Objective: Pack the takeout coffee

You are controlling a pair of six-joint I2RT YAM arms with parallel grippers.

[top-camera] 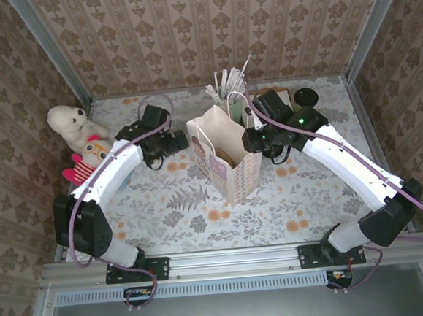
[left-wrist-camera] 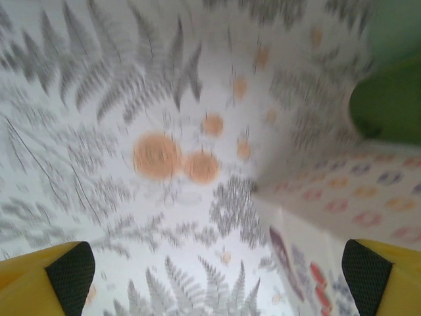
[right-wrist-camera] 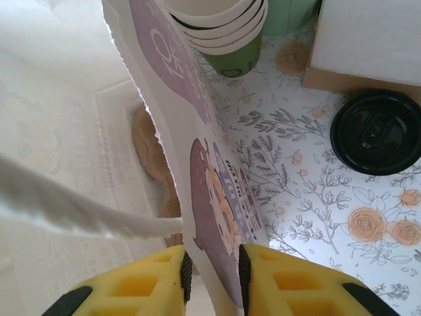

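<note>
Floral cloth covers the surface (top-camera: pixel 165 220), walled round by patterned paper. At about two o'clock from the white paper bag (top-camera: pixel 231 171) stands the takeout coffee (top-camera: pixel 306 96), upright, black lid skyward, long axis vertical. It likely handles light but crushable, with a slick lid that could pop off and spill. A side grip round the paper wall just under the lid looks safest. The right end effector (right-wrist-camera: pixel 212 276) pinches narrowly on the bag's rim. The left end effector (left-wrist-camera: pixel 217 276) gapes wide at the bag's nine o'clock, holding nothing.
</note>
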